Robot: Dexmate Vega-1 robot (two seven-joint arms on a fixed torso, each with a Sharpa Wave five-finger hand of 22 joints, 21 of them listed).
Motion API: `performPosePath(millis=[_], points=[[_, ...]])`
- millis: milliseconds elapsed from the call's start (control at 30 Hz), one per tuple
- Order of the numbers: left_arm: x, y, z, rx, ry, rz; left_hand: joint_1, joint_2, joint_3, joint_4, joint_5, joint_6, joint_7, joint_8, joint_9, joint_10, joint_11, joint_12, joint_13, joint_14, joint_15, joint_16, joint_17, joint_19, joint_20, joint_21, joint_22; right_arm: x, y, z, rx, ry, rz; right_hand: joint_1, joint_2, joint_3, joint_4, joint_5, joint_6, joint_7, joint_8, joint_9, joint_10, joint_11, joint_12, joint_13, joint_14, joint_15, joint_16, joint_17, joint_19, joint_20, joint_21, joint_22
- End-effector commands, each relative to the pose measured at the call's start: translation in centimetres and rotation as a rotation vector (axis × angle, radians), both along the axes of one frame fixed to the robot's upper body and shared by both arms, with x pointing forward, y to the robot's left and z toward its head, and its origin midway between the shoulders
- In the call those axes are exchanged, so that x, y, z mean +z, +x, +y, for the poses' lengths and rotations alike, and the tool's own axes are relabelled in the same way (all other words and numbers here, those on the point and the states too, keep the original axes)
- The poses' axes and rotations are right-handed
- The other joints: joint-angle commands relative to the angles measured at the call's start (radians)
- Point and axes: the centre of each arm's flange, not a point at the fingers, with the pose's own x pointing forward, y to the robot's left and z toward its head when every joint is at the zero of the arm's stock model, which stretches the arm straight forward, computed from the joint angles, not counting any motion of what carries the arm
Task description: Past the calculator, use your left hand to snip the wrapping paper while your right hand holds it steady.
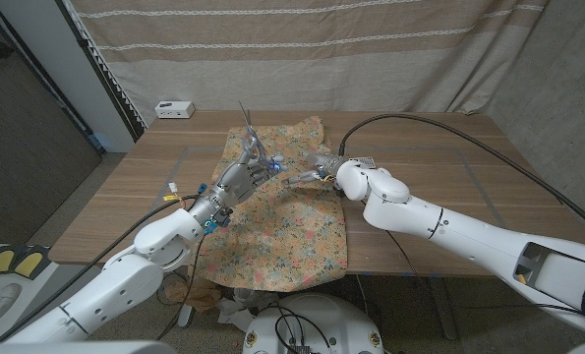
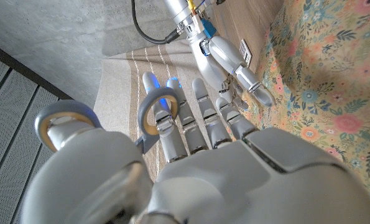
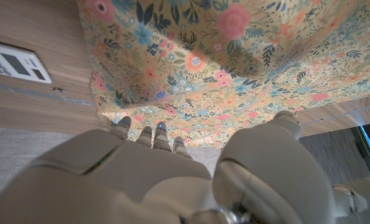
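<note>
The floral wrapping paper (image 1: 277, 231) runs down the middle of the table and hangs over the near edge. My left hand (image 1: 241, 177) grips grey scissors (image 1: 246, 128) above the paper's left far part, blades pointing up and away. The yellow-lined handle rings (image 2: 155, 117) sit around its fingers. My right hand (image 1: 323, 167) reaches in from the right toward the paper's far right edge (image 3: 172, 118), which looks lifted off the wood. A white calculator (image 3: 10, 61) lies on the table just right of that hand (image 1: 364, 161).
A small white box (image 1: 174, 108) stands at the table's far left corner. A black cable (image 1: 439, 128) loops over the right half of the table. A striped curtain hangs behind. Bare wood (image 1: 154, 187) shows left of the paper.
</note>
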Motion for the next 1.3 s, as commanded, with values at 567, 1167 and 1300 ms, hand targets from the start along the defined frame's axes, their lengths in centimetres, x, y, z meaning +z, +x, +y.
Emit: performPosePath(millis=[567,1167,1300], points=[[-0.4,0.4,0.0,-0.007,0.006,0.021,0.011,0.005,0.002,-0.005,0.012,-0.013,0.036,0.003,0.003,0.111,-0.091,0.013,-0.004,0.021,-0.159,-0.001,0.002,0.006,0.004,0.0,0.004,-1.8,-0.4,1.6,-0.047,-0.16,-0.026,0.015,-0.007,0.011,-0.007,0.003,-0.085,-0.01,0.0,0.003,-0.014,-0.003,-0.001,0.003,-0.119,0.001,0.001,0.001,-0.095,0.008,0.003,0.003],[-0.7,0.3,0.1,-0.005,-0.002,0.018,0.019,0.01,0.004,-0.006,0.018,-0.011,0.032,0.002,0.003,0.113,-0.093,0.018,-0.002,0.022,-0.158,-0.006,0.001,0.003,0.006,-0.002,0.003,-3.1,-0.2,2.1,-0.074,-0.202,-0.023,0.073,0.018,0.037,-0.032,0.019,-0.111,-0.003,0.007,0.004,-0.083,-0.048,-0.008,0.006,-0.12,0.0,0.007,0.0,-0.093,0.007,0.006,0.003],[-0.8,0.3,0.1,-0.005,-0.006,0.018,0.02,0.011,0.005,-0.007,0.019,-0.009,0.033,0.002,0.003,0.113,-0.092,0.016,-0.007,0.023,-0.159,-0.007,0.001,0.003,0.006,-0.001,0.003,-3.2,-0.2,2.2,-0.079,-0.206,-0.028,0.092,0.033,0.047,-0.039,0.027,-0.097,-0.006,0.014,0.004,-0.05,-0.06,0.01,0.01,-0.118,-0.014,0.006,0.0,-0.079,0.007,0.011,0.003]])
